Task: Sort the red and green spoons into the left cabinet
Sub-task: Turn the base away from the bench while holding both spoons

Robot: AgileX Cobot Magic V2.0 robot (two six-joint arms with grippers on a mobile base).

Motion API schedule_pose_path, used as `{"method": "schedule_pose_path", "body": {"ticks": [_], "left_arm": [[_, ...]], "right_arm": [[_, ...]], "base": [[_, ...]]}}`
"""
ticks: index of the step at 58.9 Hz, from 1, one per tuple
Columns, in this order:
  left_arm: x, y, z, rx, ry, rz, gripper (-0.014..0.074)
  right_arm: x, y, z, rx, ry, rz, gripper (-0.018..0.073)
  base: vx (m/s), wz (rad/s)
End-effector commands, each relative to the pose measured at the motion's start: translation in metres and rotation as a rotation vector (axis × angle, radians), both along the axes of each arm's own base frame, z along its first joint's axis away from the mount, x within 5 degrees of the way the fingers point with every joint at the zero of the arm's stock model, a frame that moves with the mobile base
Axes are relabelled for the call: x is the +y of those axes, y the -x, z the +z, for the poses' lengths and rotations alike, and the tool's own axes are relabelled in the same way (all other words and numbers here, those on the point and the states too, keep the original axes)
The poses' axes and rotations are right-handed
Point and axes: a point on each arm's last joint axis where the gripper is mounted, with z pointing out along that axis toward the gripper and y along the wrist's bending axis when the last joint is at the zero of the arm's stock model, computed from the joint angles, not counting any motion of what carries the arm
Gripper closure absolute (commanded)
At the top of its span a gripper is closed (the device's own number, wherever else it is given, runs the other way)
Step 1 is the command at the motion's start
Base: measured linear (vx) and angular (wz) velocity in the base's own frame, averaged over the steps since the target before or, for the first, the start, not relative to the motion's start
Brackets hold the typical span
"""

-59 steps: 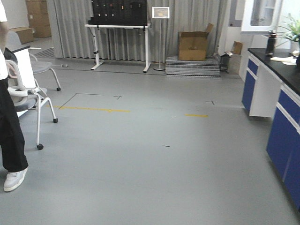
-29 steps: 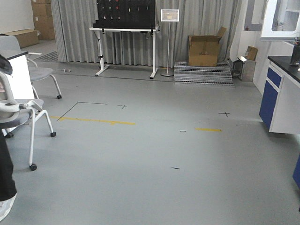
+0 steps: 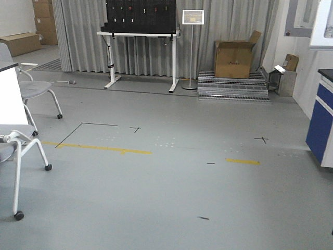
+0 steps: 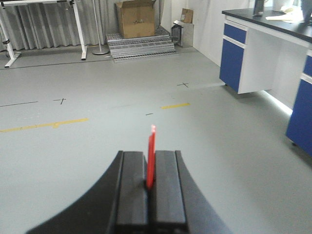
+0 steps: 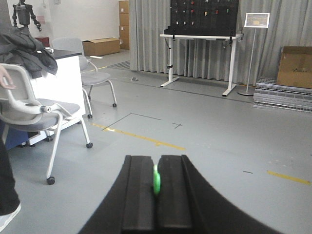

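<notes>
In the left wrist view my left gripper (image 4: 150, 155) is shut on the red spoon (image 4: 152, 144), which sticks up edge-on from between the black fingers, above bare grey floor. My right gripper (image 5: 156, 159), in the right wrist view, is shut on the green spoon (image 5: 156, 182); only a short green edge shows in the slit between its pads. The front view shows neither gripper nor spoon. The left cabinet is in view at the left of the front and right wrist views.
A wheeled chair (image 3: 18, 151) stands at the near left, with a person's leg (image 5: 7, 187) beside it. Blue-fronted counters (image 3: 323, 125) line the right side. Far ahead are a white desk with a black pegboard (image 3: 140, 32), a sign stand (image 3: 192, 18) and a cardboard box (image 3: 235, 58).
The front view has advanced across the floor: floor marks slid down the frame, the desk and box grew, the person left the view, and the blue counters drifted to the right edge.
</notes>
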Motion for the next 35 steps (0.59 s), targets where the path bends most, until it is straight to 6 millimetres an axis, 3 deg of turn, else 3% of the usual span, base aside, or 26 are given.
{"method": "schedule_pose_path", "body": {"ticks": [1, 35], "left_arm": [[0.0018, -0.0016, 0.0124, -0.057, 0.048, 0.028, 0.0596], [0.0018, -0.0016, 0.0124, -0.057, 0.048, 0.028, 0.0596]], "right_arm": [[-0.0031, -0.0008, 0.0116, -0.045, -0.008, -0.035, 0.0564], [-0.0033, -0.0008, 0.0117, -0.046, -0.008, -0.037, 0.0564]], "base": [[0.65, 0.04], [0.65, 0.04]]}}
